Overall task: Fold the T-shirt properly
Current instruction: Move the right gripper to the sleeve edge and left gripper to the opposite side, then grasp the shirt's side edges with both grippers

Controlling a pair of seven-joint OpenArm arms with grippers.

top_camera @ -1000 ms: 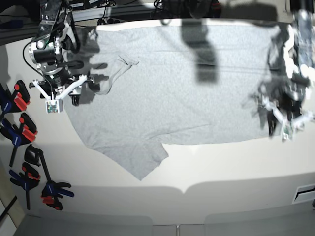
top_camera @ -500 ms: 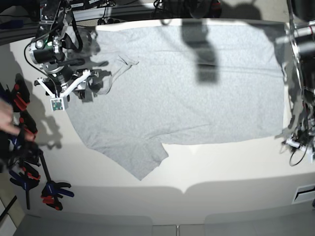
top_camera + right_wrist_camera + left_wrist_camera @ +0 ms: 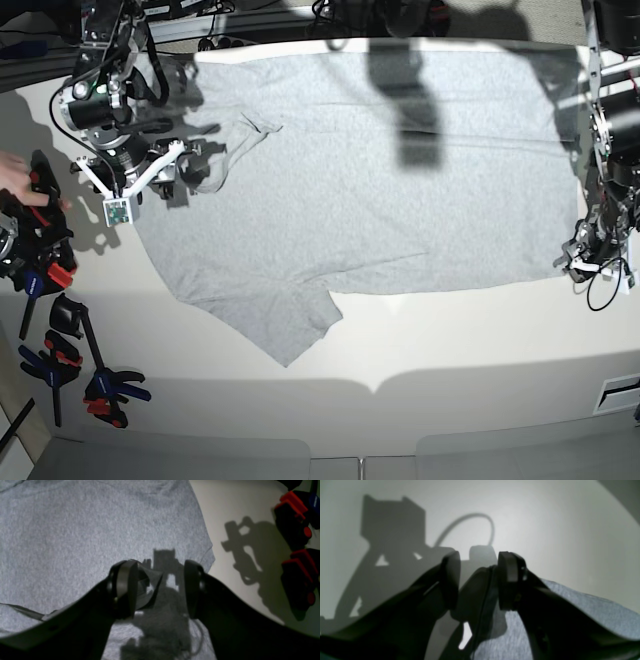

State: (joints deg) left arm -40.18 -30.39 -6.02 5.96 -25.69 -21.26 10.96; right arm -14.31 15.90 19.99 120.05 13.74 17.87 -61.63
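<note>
The light grey T-shirt lies spread flat on the white table, plain side up, with one sleeve pointing to the front. My right gripper hovers open over the shirt's left edge; in the right wrist view the open right gripper has only shirt cloth under it. My left gripper is at the shirt's lower right corner. In the left wrist view the left gripper is part open, with the shirt's corner and edge between and under its fingers.
Several black, red and blue clamps lie along the table's left edge; they also show in the right wrist view. A person's hand reaches in at the left among them. Cables run along the back edge.
My left gripper has moved off the shirt's right edge down to its lower right corner. A person's hand has come in at the left and shifted the clamps. The right gripper has barely moved.
</note>
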